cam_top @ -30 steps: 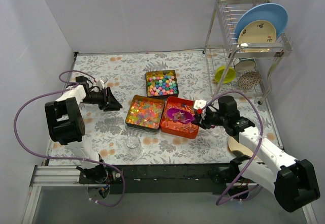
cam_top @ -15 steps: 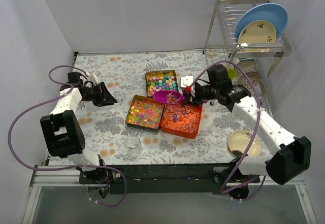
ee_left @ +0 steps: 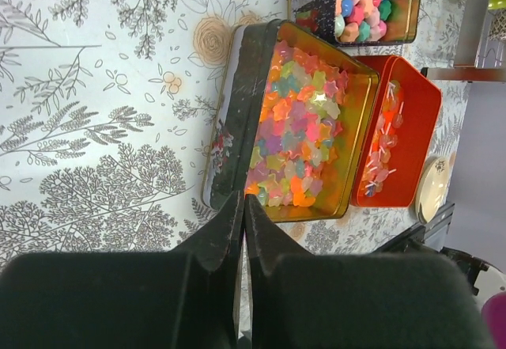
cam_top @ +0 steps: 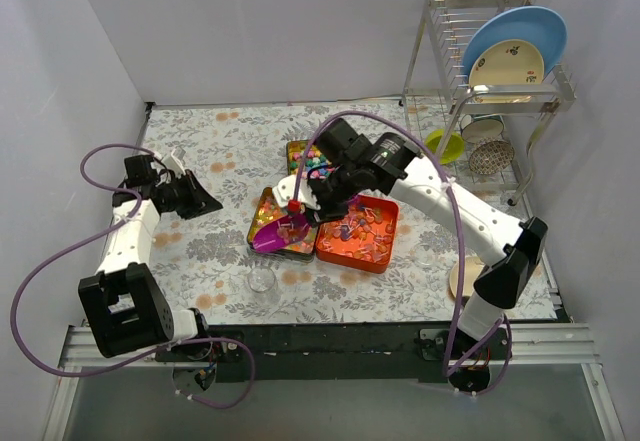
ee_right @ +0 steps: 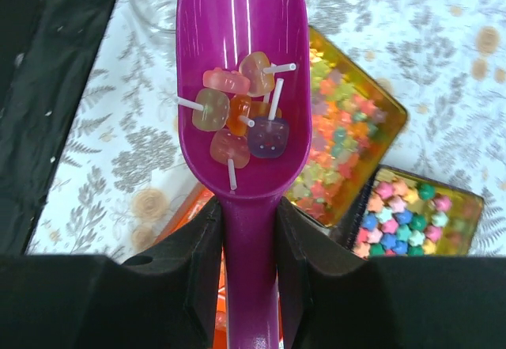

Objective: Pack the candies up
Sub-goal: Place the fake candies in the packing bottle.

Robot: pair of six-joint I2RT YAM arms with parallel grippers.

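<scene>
My right gripper (cam_top: 301,209) is shut on the handle of a purple scoop (cam_top: 272,236). It holds the scoop over the front of a gold tin (cam_top: 290,216) of pastel candies. In the right wrist view the gripper (ee_right: 247,214) grips the scoop (ee_right: 237,48), which carries several clear-wrapped candies (ee_right: 241,119) with white sticks. An orange tin (cam_top: 362,231) holds more such candies, and a back gold tin (cam_top: 318,164) holds star-shaped candies. A clear glass (cam_top: 262,280) stands just in front of the scoop. My left gripper (cam_top: 207,201) is shut and empty, left of the tins; it also shows in the left wrist view (ee_left: 243,200).
A dish rack (cam_top: 490,81) with plates, a green bowl and cups stands at the back right. A saucer (cam_top: 462,283) lies at the front right, partly behind my right arm. A small glass (cam_top: 425,257) stands right of the orange tin.
My right arm has swung left with the loaded scoop, from over the orange tin to the front of the pastel tin. My left gripper drew back slightly to the left.
</scene>
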